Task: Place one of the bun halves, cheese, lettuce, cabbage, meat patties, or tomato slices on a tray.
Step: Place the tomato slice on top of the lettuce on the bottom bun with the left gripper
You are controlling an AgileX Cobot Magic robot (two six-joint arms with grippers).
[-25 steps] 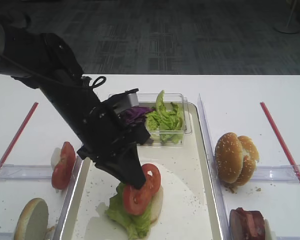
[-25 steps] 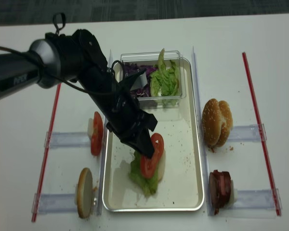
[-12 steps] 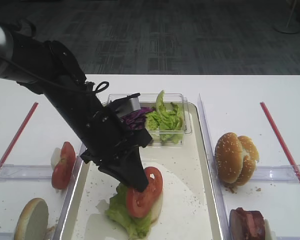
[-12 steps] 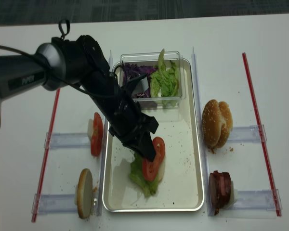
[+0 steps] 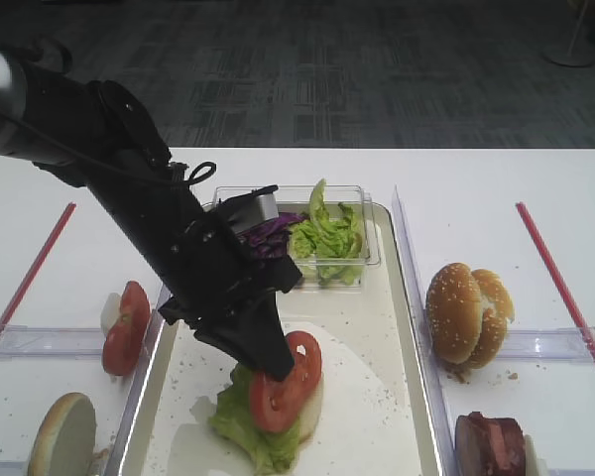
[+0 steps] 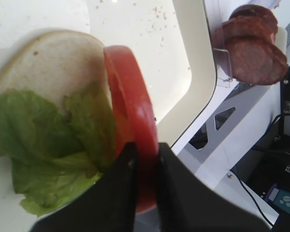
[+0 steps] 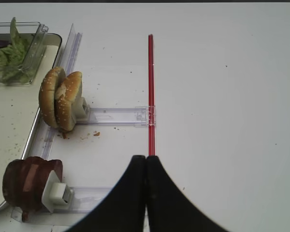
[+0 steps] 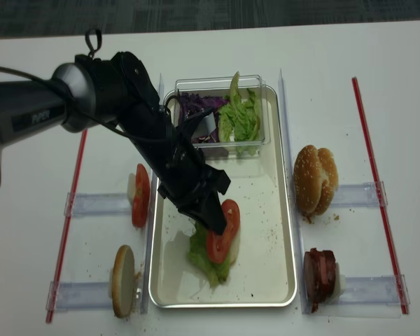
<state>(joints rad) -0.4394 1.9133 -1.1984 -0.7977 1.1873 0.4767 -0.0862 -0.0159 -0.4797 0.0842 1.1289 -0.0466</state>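
Observation:
My left gripper (image 5: 277, 365) (image 6: 144, 147) (image 8: 218, 222) is shut on a bright-red tomato slice (image 5: 290, 385) (image 6: 128, 92) (image 8: 222, 234), gripping its edge. The slice stands tilted against frilly green lettuce (image 5: 243, 424) (image 6: 38, 135) (image 8: 201, 257) that lies on a pale bun half (image 6: 53, 58). This stack rests on the silver-rimmed tray (image 5: 377, 327) (image 8: 266, 210). My right gripper (image 7: 145, 158) is shut with nothing in it. It hangs over bare white table right of the tray and does not show in the overhead views.
A clear tub (image 5: 362, 213) (image 8: 252, 82) at the tray's far end holds purple cabbage (image 5: 268, 228) and lettuce. Right of the tray are sesame buns (image 5: 466, 312) (image 7: 60, 99) and meat patties (image 5: 491, 446) (image 7: 29, 186). On the left are tomato slices (image 5: 127, 327) and a bun half (image 5: 64, 436).
The left arm has shifted slightly. The tomato slice it holds has come a little lower and nearer the front, over the lettuce. The right gripper is only seen now.

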